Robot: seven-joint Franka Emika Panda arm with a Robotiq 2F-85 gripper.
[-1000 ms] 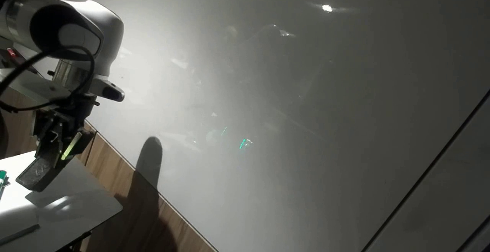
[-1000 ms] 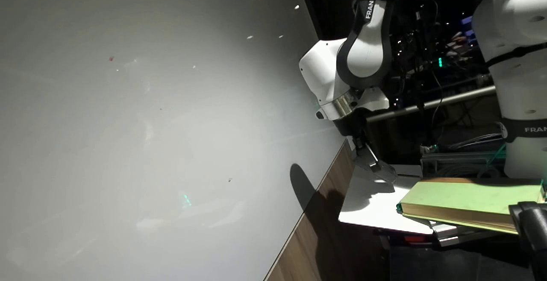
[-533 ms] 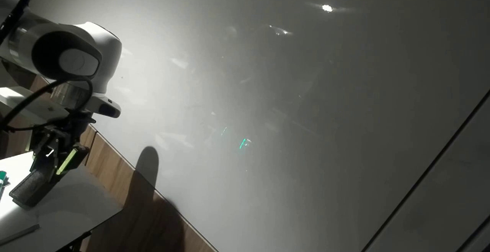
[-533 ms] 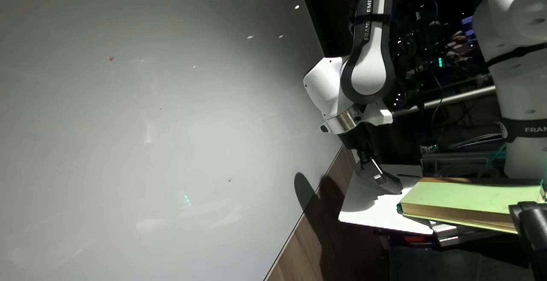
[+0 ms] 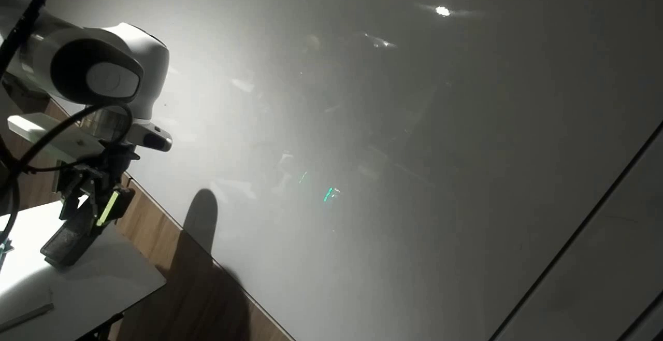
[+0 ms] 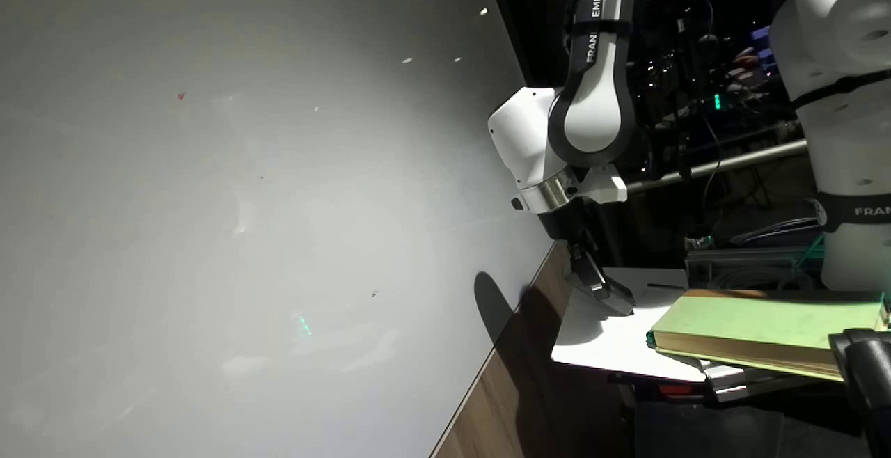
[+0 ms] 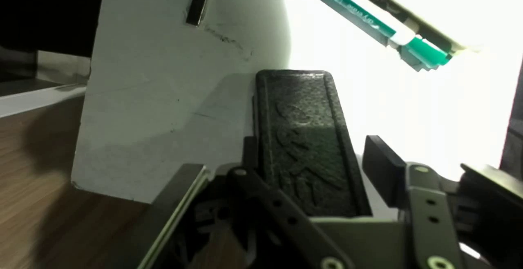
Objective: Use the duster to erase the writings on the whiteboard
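Observation:
The duster is a dark flat rectangular block, seen in both exterior views (image 5: 67, 245) (image 6: 618, 299) and in the wrist view (image 7: 304, 117). My gripper (image 7: 314, 158) has one finger along each long side of the duster and is opening around it, with the fingertips at its edges. The duster is tilted, low over the small white tabletop; I cannot tell whether it touches. The large grey-white whiteboard (image 5: 414, 175) (image 6: 209, 256) stands apart from the gripper. It bears short green marks (image 5: 328, 194) (image 6: 305, 326) and a small red spot (image 6: 181, 96).
The small white tabletop (image 5: 119, 268) lies below the gripper, beside a wood-brown strip (image 5: 150, 222) under the whiteboard. A green marker (image 7: 359, 11) and a dark bar (image 7: 201, 1) lie on it. A green book (image 6: 759, 319) and a second white arm (image 6: 842, 138) stand nearby.
My gripper and the duster have moved down toward the tabletop, then sideways toward the whiteboard and slightly up. The duster has moved along with the gripper. The marks look the same.

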